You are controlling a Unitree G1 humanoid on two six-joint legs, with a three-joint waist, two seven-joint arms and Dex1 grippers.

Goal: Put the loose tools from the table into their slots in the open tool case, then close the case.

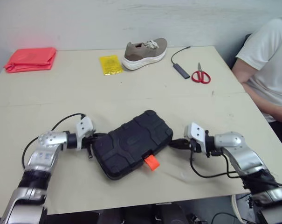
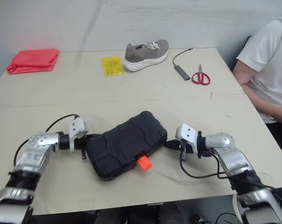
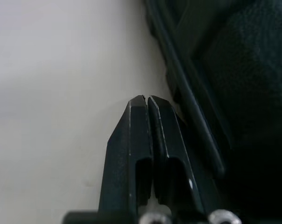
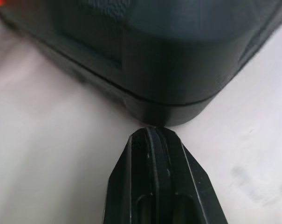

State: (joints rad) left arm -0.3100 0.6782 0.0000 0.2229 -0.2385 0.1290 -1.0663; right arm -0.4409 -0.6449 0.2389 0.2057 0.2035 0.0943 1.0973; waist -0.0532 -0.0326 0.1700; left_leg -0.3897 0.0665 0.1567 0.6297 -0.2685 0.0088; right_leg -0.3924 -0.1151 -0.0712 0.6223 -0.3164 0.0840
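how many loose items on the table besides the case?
5, all toward the far edge: red cloth at far left, then yellow packet, shoe, black adapter with its cable, and scissors at the right. Something small could be hidden behind the tool case.

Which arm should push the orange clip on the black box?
Probably the right: the right fingers sit by the case end nearest the orange clip; the left fingers are farther.

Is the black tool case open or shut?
Shut: the tool case has its lid flush on the base; orange latch fastened or not, cannot tell.
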